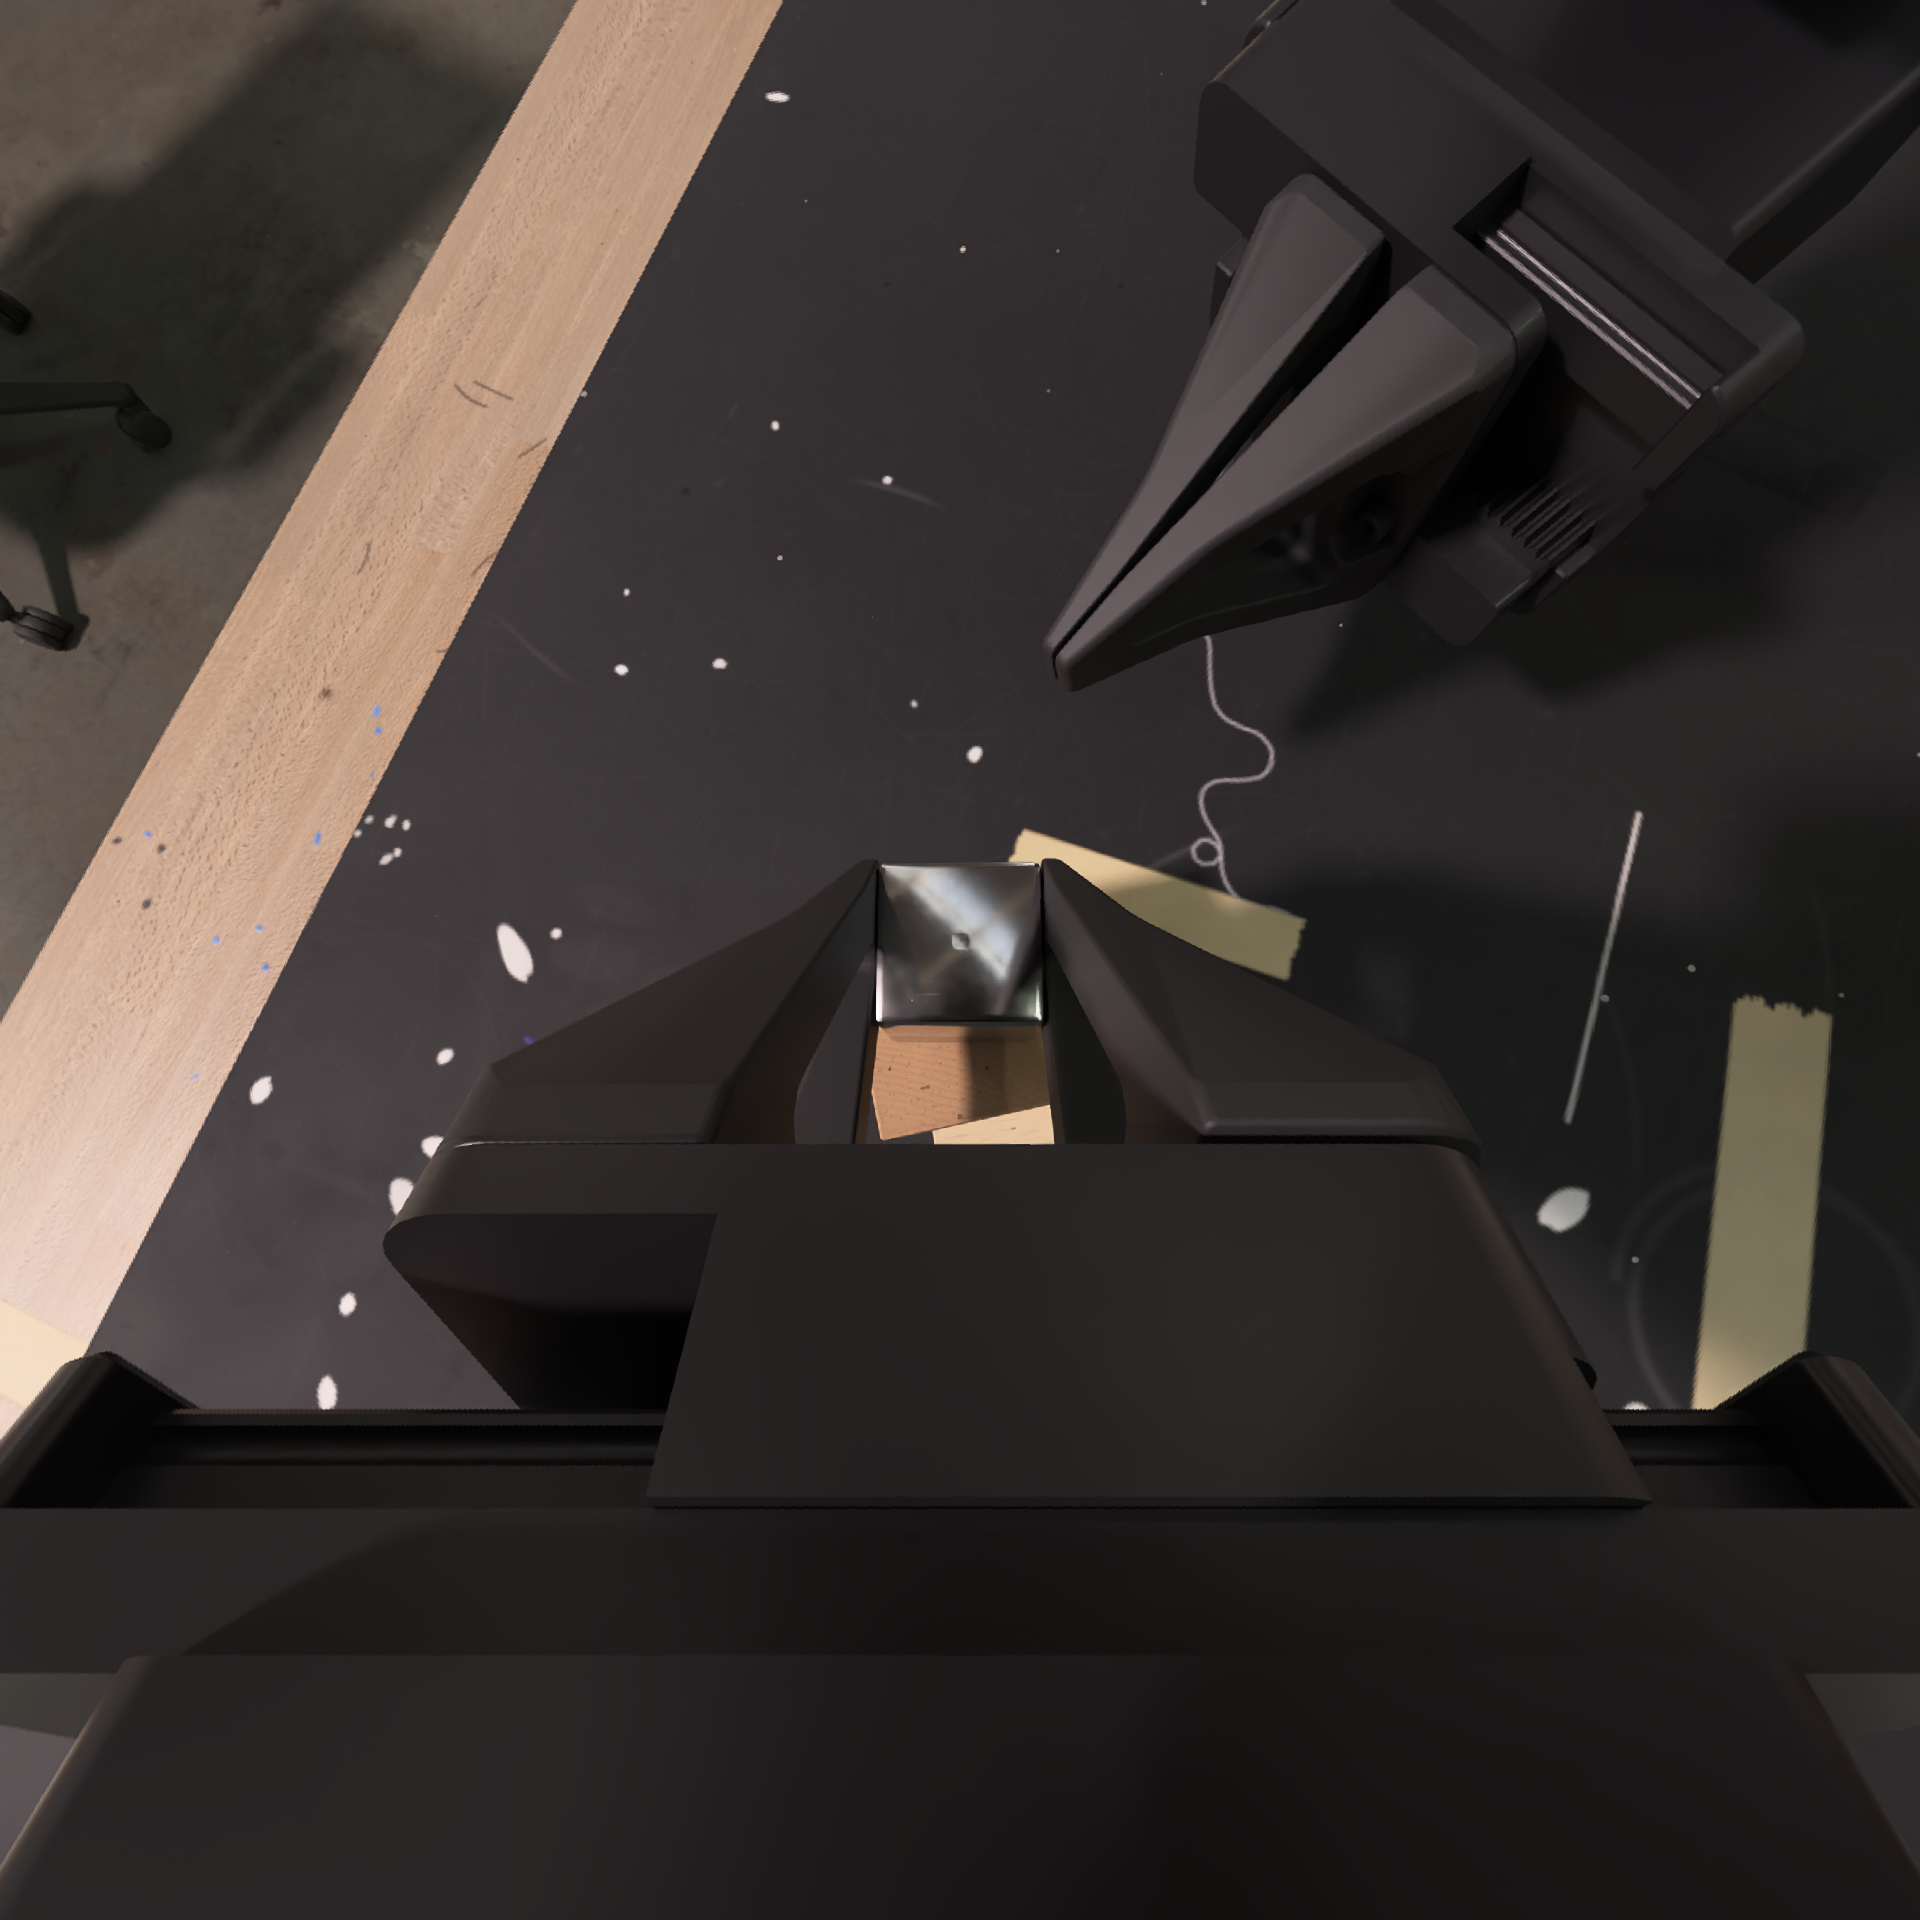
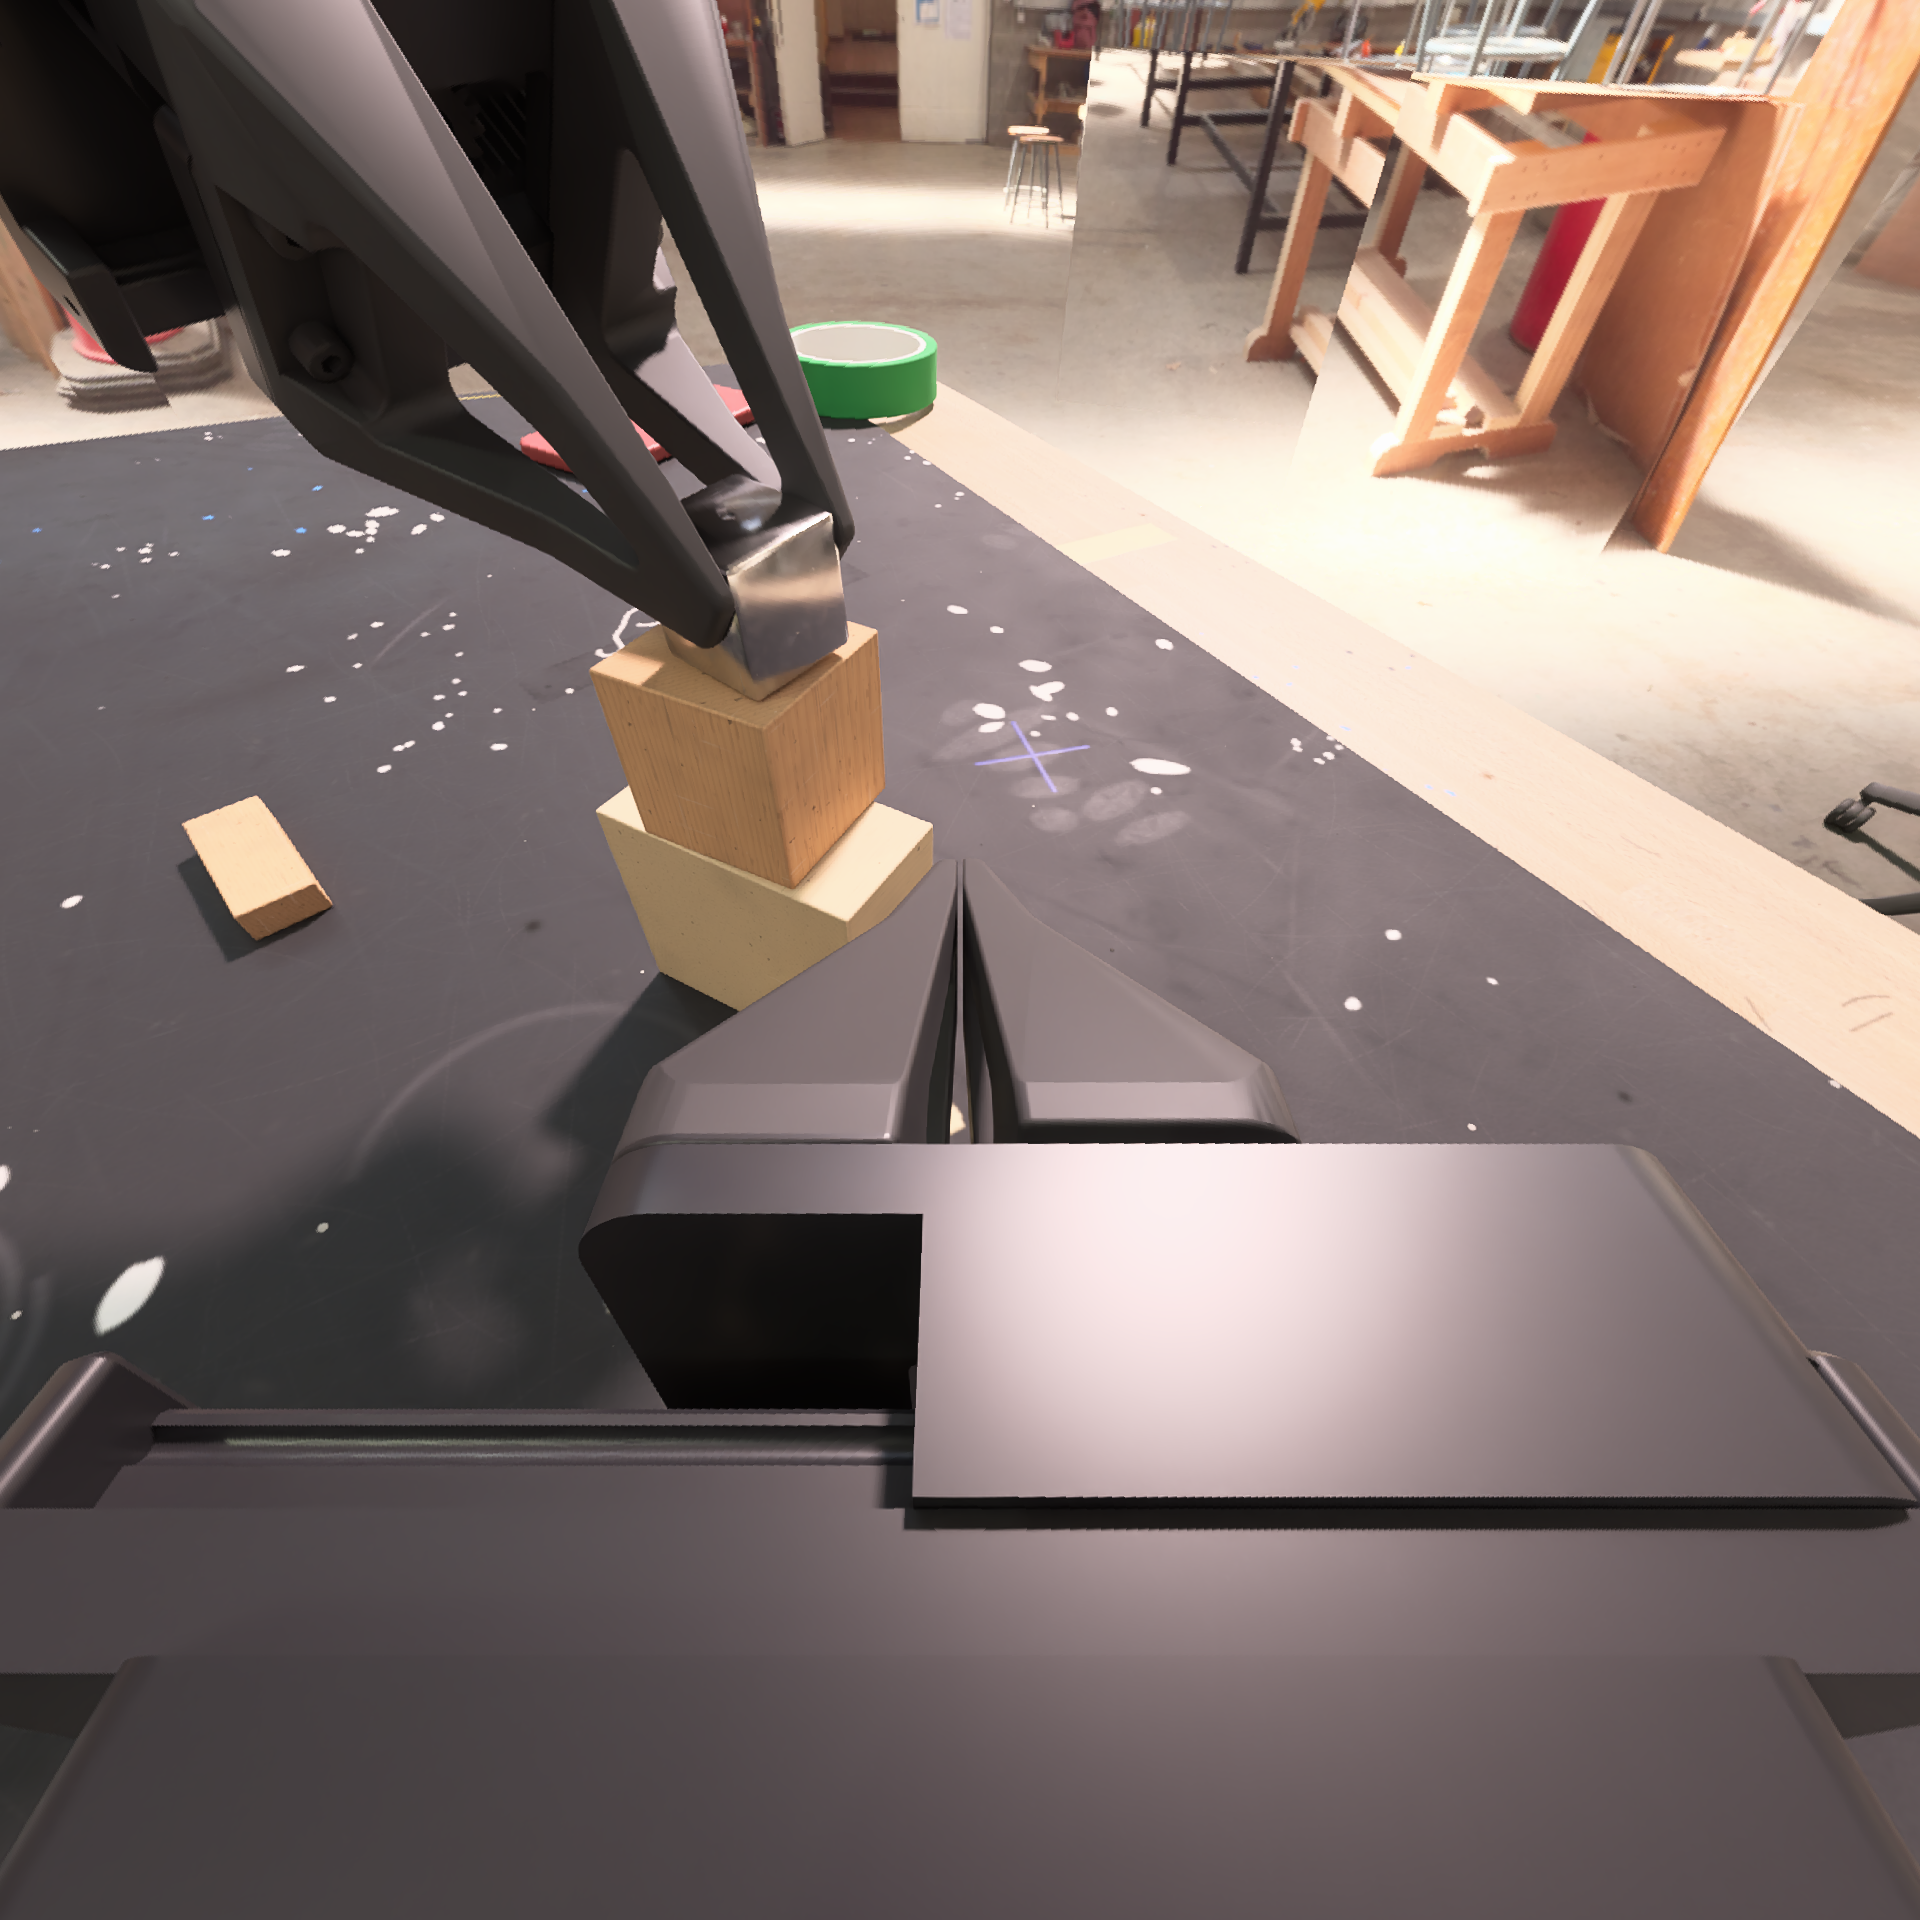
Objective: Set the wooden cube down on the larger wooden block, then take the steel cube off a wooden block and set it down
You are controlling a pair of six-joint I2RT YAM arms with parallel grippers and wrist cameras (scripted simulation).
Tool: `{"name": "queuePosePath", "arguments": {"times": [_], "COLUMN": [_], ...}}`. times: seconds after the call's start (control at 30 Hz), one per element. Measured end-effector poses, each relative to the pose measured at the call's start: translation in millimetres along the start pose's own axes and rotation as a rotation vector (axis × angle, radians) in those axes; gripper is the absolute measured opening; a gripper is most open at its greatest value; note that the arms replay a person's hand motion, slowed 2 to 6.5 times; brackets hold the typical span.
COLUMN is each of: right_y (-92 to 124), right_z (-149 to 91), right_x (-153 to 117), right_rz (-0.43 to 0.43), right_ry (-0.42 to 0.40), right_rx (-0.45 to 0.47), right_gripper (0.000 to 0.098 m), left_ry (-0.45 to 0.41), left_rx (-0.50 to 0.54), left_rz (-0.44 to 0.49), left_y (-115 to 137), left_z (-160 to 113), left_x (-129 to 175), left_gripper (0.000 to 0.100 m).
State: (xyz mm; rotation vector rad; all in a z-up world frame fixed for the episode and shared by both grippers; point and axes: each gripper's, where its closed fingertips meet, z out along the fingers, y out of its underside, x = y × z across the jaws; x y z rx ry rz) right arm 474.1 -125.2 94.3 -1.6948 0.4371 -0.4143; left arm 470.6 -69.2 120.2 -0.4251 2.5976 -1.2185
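Right wrist view shows the left tool (image 2: 774, 608) pinching the steel cube (image 2: 790, 603) by its flat sides. It looks heavy, hard and slippery. The right tool (image 2: 960, 873) is closed and empty.

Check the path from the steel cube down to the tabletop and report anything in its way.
The left gripper is shut on the steel cube, which sits atop the wooden cube on the larger wooden block. That stack lies directly beneath. The right gripper hovers shut beside the stack, and a small wooden piece lies apart. Elsewhere a red object and a green tape roll lie at the mat's far edge.
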Motion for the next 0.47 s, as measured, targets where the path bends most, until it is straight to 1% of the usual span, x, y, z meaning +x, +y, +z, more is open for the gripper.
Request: {"name": "queuePosePath", "arguments": {"times": [0.47], "right_y": [-0.4], "right_z": [0.5], "right_x": [-0.3], "right_rz": [-0.008], "right_ry": [0.001], "right_rx": [-0.002], "right_gripper": [0.0009], "left_ry": [-0.005], "left_rx": [-0.002], "left_rz": [-0.001], "left_y": [-0.3], "left_z": [0.2], "left_x": [0.0], "left_gripper": [0.025]}}
